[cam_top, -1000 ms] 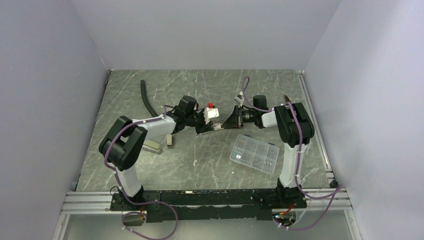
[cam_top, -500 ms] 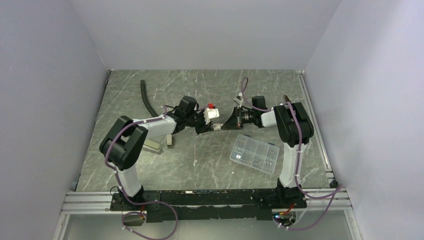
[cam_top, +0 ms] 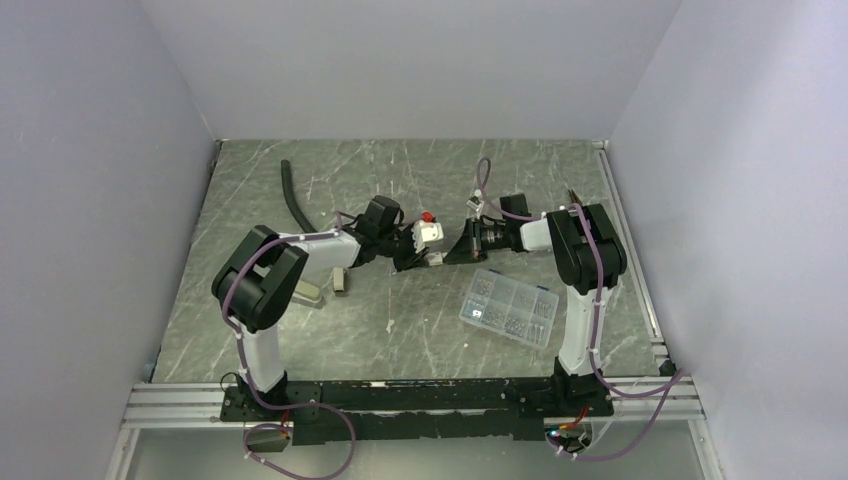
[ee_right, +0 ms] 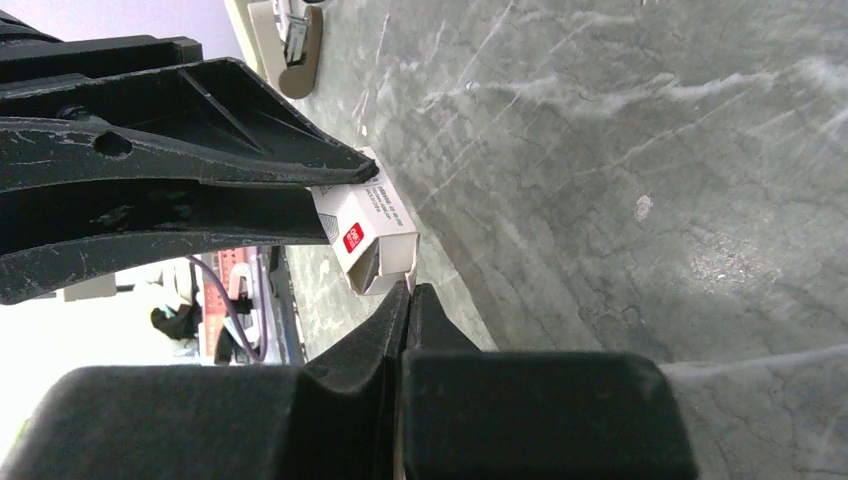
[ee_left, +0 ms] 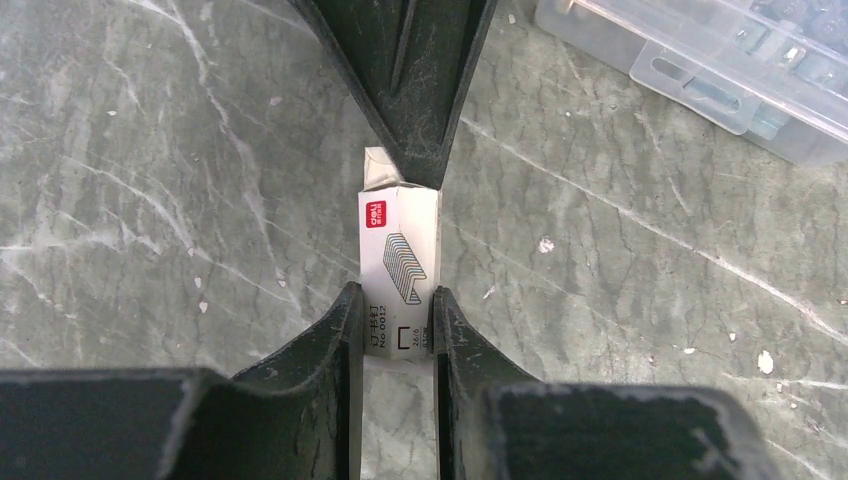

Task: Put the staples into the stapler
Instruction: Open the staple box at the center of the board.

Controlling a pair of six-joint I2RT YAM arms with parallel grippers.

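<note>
White staple box (ee_left: pixel 398 240) clamped within left gripper (ee_left: pixel 395 293)

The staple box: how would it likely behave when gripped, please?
The staple box looks like thin card, so it probably dents under the left hand. Its end flap seems open; contents might slide out.

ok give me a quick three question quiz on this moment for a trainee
1. True or false: the left tool grips the staple box by its sides.
2. Where is the stapler? A: held in the air. B: lying on the table, untouched. C: out of every view.
3. How do the jaws of the right tool stand, and where are their tips?

Key:
1. true
2. B
3. shut, tips at the end of the staple box
</note>
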